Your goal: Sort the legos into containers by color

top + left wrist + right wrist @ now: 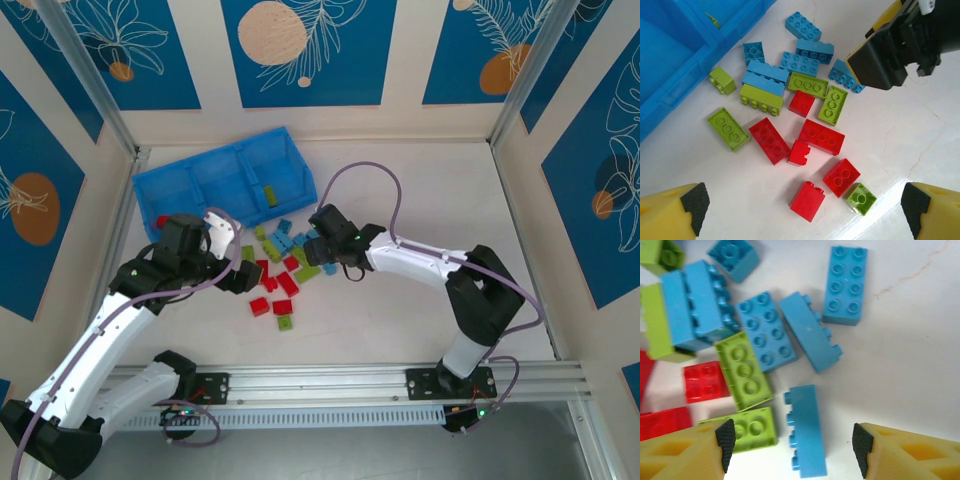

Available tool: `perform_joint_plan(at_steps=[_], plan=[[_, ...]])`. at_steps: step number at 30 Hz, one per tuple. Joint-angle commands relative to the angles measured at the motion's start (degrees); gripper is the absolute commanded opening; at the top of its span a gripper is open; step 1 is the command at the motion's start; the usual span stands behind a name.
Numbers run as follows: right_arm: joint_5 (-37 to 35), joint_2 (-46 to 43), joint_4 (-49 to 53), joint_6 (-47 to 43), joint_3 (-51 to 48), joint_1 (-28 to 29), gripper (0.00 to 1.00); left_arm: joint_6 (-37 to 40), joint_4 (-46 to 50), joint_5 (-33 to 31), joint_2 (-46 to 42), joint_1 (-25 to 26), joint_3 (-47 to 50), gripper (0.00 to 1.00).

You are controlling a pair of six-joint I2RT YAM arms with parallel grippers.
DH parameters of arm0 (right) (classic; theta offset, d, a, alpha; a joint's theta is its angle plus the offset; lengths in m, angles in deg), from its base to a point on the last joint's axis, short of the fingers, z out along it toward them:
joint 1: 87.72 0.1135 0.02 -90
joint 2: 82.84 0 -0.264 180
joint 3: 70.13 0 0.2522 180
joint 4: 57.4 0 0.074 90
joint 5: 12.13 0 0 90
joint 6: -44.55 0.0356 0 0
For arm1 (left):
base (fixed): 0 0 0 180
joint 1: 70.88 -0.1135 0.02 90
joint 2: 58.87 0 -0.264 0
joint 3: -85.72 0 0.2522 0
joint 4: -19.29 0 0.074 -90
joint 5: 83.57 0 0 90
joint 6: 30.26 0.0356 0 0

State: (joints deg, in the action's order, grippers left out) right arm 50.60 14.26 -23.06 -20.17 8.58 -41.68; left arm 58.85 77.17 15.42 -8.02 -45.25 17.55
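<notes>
At desk (450,200) centre, the legos (280,270) are lying in a loose pile, with the blue bin (190,185) sitting at their 11 o'clock. You are holding the left claw (805,206) wide apart over the red bricks (820,137), gripping nothing. The right claw (794,445) is hovering at the pile's 2 o'clock, fingers apart, straddling one light blue brick (805,435) without touching it. One yellow-green brick (268,193) is lying in the bin's right compartment.
</notes>
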Motion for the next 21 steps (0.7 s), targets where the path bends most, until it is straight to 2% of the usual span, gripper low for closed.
perform_joint_plan(at_steps=[1,4,7,10,14,18,21], plan=[[-2.45,5.08,2.57,-0.42,1.24,0.17,0.73,0.89,-0.35,0.81,-0.61,-0.67,0.1,1.0],[0.45,8.69,1.52,-0.78,2.36,0.19,0.65,0.82,-0.36,0.52,-0.58,-0.62,0.15,1.0],[0.21,11.34,1.83,0.13,3.39,0.19,0.45,0.38,-0.25,-0.64,-0.49,-0.71,0.1,1.0],[0.11,11.01,1.35,0.86,3.2,0.57,0.33,0.27,0.0,-1.35,-0.27,-0.69,0.06,1.0],[-2.9,5.35,0.41,0.21,2.14,2.2,0.27,0.2,-0.08,-1.69,-0.36,-0.67,0.01,1.0],[-5.34,-2.59,-2.66,-3.42,2.44,5.02,0.26,-0.52,-0.26,-4.08,-0.96,-0.67,0.1,1.0],[-1.52,-6.63,-8.91,-6.42,3.04,6.76,0.26,-2.1,-0.27,-9.74,-2.01,-0.78,0.2,1.0]])
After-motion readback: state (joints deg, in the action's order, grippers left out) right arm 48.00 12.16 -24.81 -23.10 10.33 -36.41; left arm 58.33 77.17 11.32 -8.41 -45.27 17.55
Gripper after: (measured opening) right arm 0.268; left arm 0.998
